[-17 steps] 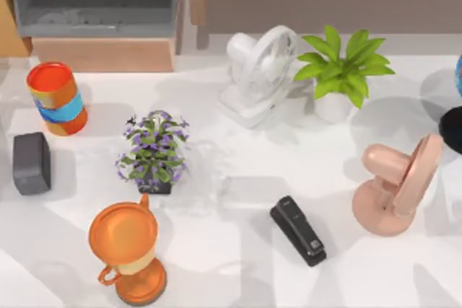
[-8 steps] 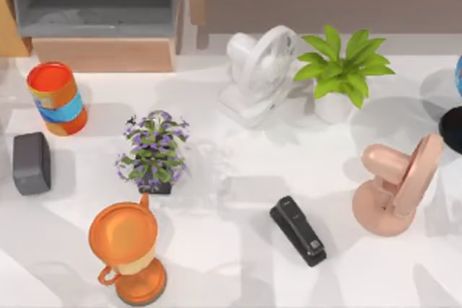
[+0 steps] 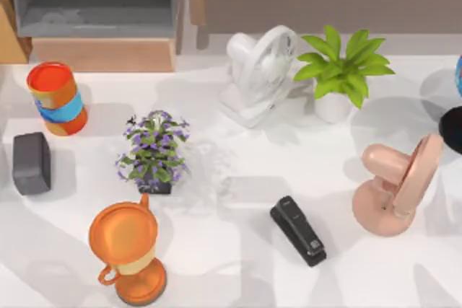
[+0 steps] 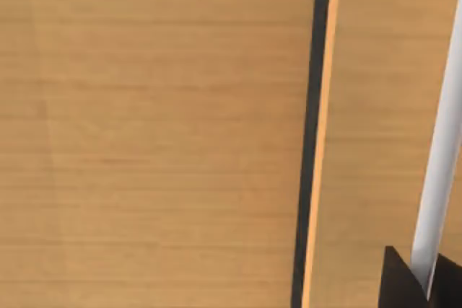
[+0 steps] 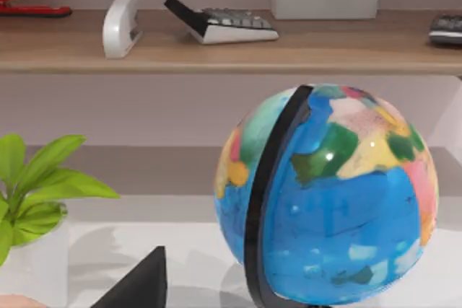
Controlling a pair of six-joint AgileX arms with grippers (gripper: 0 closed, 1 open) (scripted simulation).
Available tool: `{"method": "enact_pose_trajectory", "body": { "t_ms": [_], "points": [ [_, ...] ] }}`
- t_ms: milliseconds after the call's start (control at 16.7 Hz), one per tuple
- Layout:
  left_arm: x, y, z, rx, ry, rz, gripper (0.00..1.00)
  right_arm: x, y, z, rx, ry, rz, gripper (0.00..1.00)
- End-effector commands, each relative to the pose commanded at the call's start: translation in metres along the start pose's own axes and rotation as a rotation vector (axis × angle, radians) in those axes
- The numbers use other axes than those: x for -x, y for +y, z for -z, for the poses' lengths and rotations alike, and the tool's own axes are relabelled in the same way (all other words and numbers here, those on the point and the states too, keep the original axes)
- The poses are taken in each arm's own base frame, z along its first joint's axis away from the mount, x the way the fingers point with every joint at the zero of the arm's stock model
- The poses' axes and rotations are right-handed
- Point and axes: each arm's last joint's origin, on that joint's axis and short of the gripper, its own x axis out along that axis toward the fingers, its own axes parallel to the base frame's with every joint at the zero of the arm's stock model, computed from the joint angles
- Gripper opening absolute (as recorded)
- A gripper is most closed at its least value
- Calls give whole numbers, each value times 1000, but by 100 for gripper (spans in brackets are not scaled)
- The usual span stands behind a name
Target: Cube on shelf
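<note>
frankly, neither pincer's opening can be told; the shelf (image 5: 216, 48) holds clutter.

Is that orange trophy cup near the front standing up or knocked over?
Upright: the top view looks down into the orange trophy cup's round bowl, with its base below on the table.

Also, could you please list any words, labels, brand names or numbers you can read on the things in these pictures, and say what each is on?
No text can be read.
Black stapler on the white table: small pale marks, too blurred to read.
Grey-keyed calculator on the long light-brown wooden shelf: key markings too small to read.
Blue globe: coloured patches, no legible names.
</note>
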Motion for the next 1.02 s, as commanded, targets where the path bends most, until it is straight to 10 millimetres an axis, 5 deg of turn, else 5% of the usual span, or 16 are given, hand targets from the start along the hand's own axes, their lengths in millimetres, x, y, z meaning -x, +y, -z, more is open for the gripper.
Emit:
{"method": "enact_pose_trajectory", "body": {
  "t_ms": [300,720,1020],
  "points": [
    [42,-10,-5,18,1,38,0,0,0,0,0,0,0,100],
    [50,-8,-5,9,-8,25,0,0,0,0,0,0,0,100],
    [92,-10,-4,16,-5,34,0,0,0,0,0,0,0,100]
  ]
}}
